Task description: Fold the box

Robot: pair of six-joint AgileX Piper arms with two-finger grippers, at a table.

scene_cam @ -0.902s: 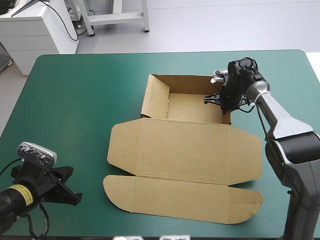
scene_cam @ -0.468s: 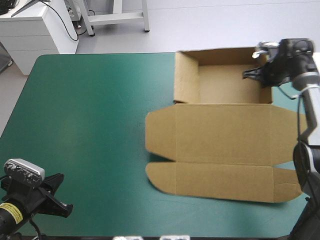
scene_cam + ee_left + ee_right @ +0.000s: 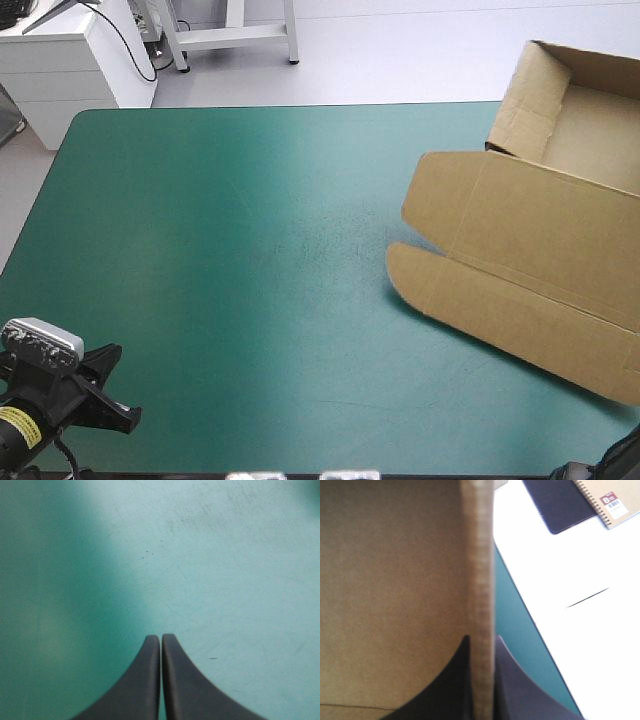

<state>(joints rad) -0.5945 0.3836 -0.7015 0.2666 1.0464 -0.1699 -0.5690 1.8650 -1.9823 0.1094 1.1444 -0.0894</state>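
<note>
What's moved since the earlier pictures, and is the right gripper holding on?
The box has been lifted and carried from the middle of the teal-green cover to its far right corner and turned, and now runs past the right edge. The right gripper stays shut on the box's raised wall. The left gripper, shut, stays at the near left corner. The box is still an open tray, lid flat.

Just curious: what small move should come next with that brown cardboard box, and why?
Probably the right gripper, shut on the brown cardboard box, should lower it onto the right side of the teal-green table and let go: it has been turned and is still held up off the table.
</note>
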